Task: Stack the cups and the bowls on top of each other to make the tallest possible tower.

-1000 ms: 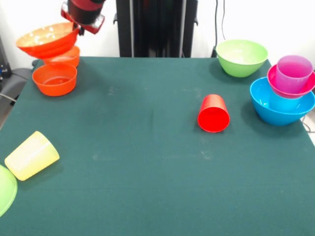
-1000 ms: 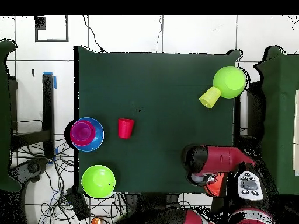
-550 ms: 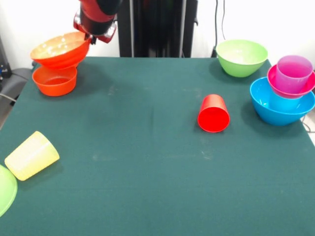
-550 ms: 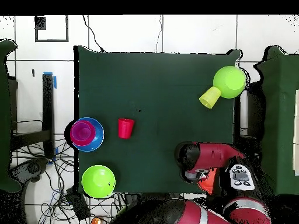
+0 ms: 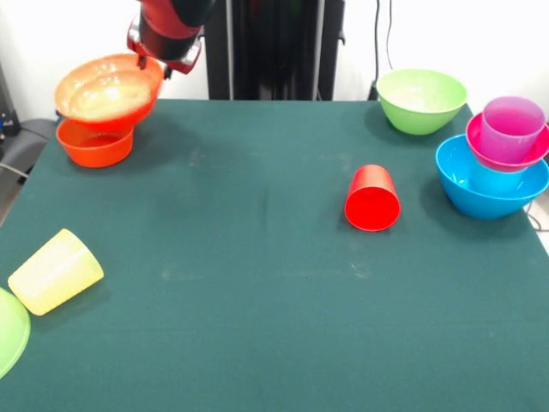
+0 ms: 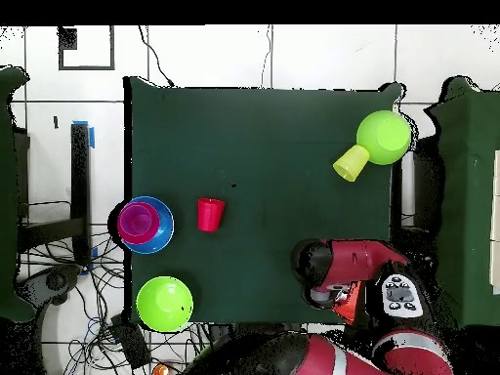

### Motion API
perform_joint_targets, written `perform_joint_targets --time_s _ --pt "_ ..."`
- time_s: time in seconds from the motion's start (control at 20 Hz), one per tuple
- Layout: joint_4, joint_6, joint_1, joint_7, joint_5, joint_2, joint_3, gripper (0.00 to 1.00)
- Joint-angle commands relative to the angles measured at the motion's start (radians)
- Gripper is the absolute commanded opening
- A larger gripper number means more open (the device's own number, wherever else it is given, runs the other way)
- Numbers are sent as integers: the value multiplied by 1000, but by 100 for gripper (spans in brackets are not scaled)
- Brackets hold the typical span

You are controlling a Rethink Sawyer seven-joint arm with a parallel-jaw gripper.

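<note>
My gripper (image 5: 154, 62) is opening at the rim of the wide orange bowl (image 5: 107, 90). The bowl sits tilted on a small orange bowl (image 5: 93, 146) at the far left. A red cup (image 5: 372, 199) lies on its side right of the middle. On the near left lies a yellow cup (image 5: 55, 270). At the right, a blue bowl (image 5: 491, 193) holds a light blue cup (image 5: 497, 178), a magenta bowl (image 5: 506, 153) and a purple cup (image 5: 512, 127). In the overhead view my arm (image 6: 342, 273) covers the orange bowls.
One lime green bowl (image 5: 421, 99) stands upright at the far right. Another lime green bowl (image 5: 9, 333) sits at the near left corner, cut off by the frame edge. Overhead, this bowl (image 6: 384, 137) touches the yellow cup (image 6: 349, 163).
The gripper has carried the wide orange bowl a little right and down over the small orange bowl. The bowl's opening now tilts toward the camera. Nothing else moved.
</note>
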Motion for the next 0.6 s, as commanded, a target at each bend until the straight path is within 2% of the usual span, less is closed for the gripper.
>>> perform_joint_targets --time_s 0.05,0.6 --pt "-23 51 21 -186 -74 13 103 100" --pt "-21 43 16 -175 -82 7 107 100"
